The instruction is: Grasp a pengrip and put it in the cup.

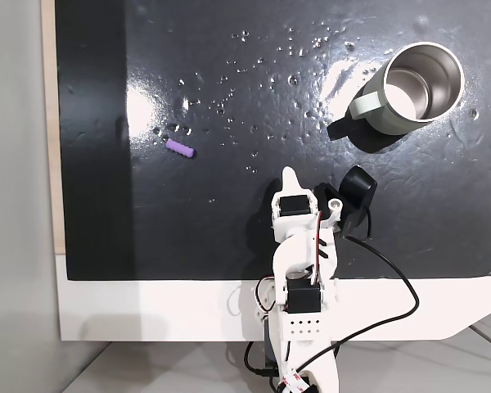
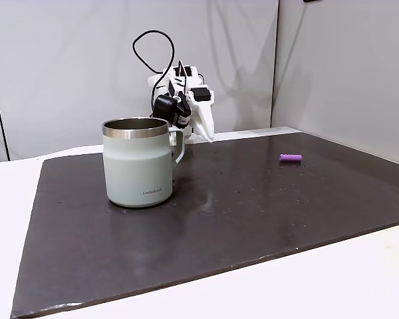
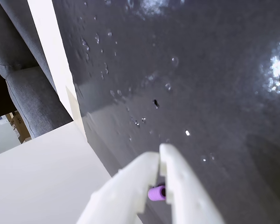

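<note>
Jaws (image 3: pixel 161 154) pressed together, empty | pengrip (image 1: pixel 180 148) lying on mat, well apart from cup (image 1: pixel 413 86)

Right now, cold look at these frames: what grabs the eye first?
The round metal mug, pale grey-green outside with a shiny steel inside, stands upright and dominates the near side of the black mat in a fixed view. The tiny light-purple ribbed pengrip lies alone on the mat, far from the mug, at the left of the top-down fixed view. The white gripper sits folded back near the mat's edge, touching neither.
</note>
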